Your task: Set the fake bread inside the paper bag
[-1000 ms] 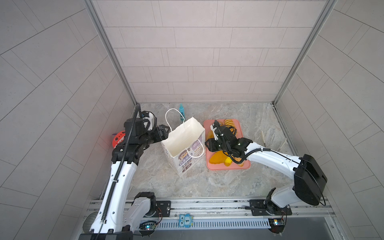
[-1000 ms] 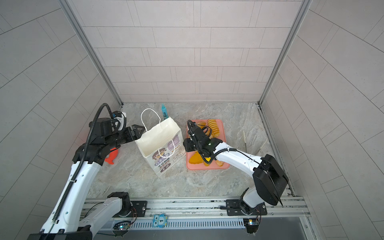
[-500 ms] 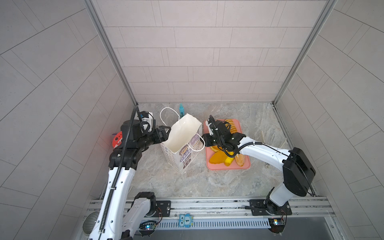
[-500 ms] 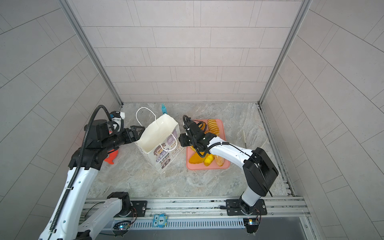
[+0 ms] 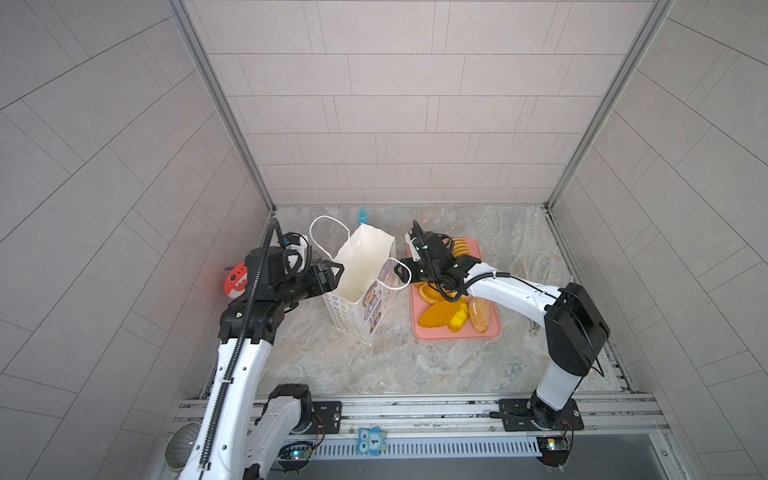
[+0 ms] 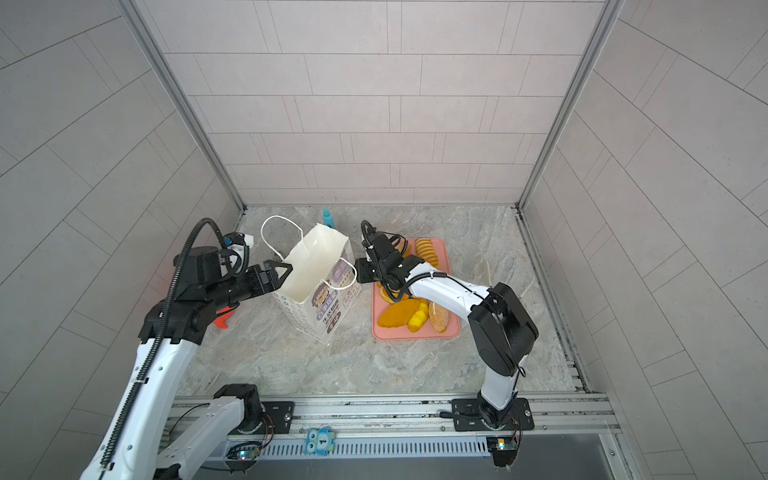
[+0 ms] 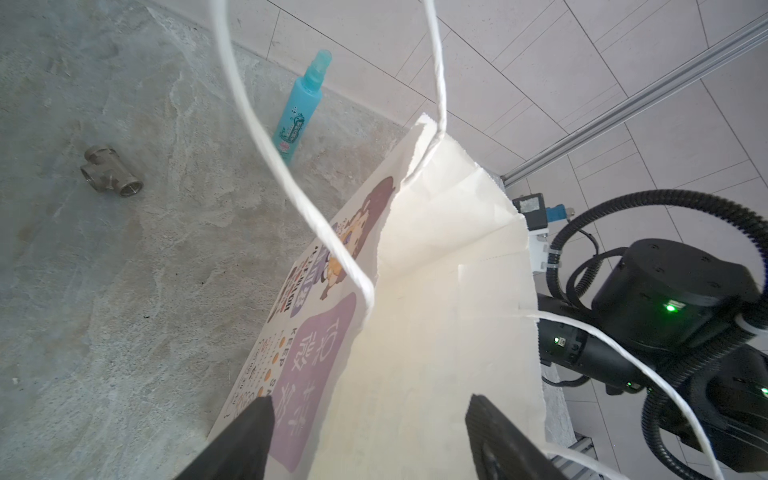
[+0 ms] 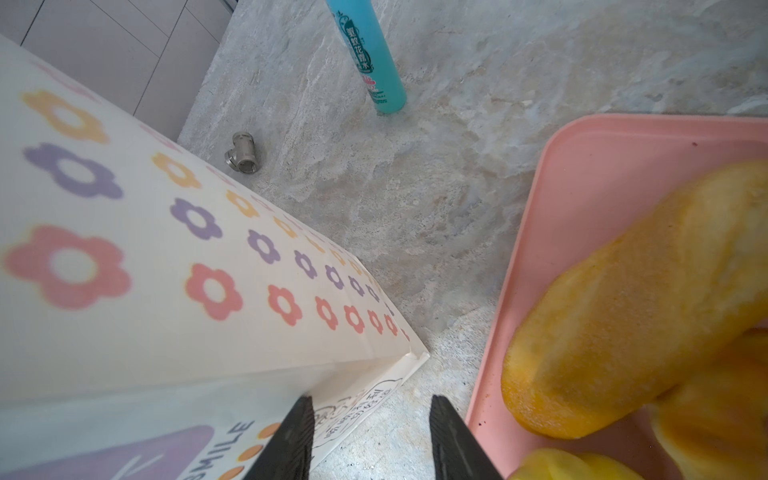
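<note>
The paper bag (image 5: 361, 266) stands on the worktop (image 5: 374, 365) with its mouth wide open. One cord handle arches up at the far left rim and the other loops out over the right rim. The left fingers (image 7: 245, 440) are spread wide at the bag's left rim. One lies over the printed outer face and the other over the cream inside, so the paper edge runs between them unpinched.

The fake bread (image 5: 436, 313) lies on a pink tray (image 5: 457, 336) just right of the bag, with only a narrow strip of bare stone between the bag's base and the tray's rim. The right fingers (image 8: 291, 444) hang over that strip, slightly parted and holding nothing. The bag's lower corner is on one side of them and the tray's edge on the other. In both top views they sit close to the bag's right handle loop, but I cannot tell whether they touch it. A long loaf (image 8: 623, 299) reaches almost to the tray's near corner.

A blue spray bottle (image 7: 303, 104) stands behind the bag by the back wall, and a small metal pipe fitting (image 7: 110, 172) lies near it. A red toy (image 5: 235, 282) lies against the left wall. The worktop is bare in front of the bag and tray, but a few thin, stick-like things lie to the right of the tray.
</note>
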`<state>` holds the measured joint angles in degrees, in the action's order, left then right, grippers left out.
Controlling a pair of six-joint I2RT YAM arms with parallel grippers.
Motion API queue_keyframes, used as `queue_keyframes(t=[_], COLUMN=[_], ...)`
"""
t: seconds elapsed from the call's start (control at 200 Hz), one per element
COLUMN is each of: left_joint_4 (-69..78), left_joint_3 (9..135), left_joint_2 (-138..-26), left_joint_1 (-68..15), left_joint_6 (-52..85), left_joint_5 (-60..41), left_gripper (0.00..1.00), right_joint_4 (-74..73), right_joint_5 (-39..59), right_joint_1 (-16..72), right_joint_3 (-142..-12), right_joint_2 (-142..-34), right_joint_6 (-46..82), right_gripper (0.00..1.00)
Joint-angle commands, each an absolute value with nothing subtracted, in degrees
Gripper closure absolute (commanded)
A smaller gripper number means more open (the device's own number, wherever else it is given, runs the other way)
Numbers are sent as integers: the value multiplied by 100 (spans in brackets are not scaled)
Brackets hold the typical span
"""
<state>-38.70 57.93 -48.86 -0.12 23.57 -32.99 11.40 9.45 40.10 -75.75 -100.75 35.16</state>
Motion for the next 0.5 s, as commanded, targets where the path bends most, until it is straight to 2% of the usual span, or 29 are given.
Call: queue_keyframes(t=[0.0,0.495], left_joint_4=[-4072,-4021], left_joint_3=[5821,5532], left_joint_2=[-4772,-4512], left_joint_1=[0,0], left_joint_6=[2494,2990], left_joint_5=[-3548,-4089], left_gripper=[20,21], right_joint_4=[1212,1388], right_joint_5=[1017,956], right_joint_1=[3981,3885], right_joint_3=[-7823,-8199], right_joint_2=[-10219,-10440], right_joint_6=[3499,3336], right_gripper=[53,48])
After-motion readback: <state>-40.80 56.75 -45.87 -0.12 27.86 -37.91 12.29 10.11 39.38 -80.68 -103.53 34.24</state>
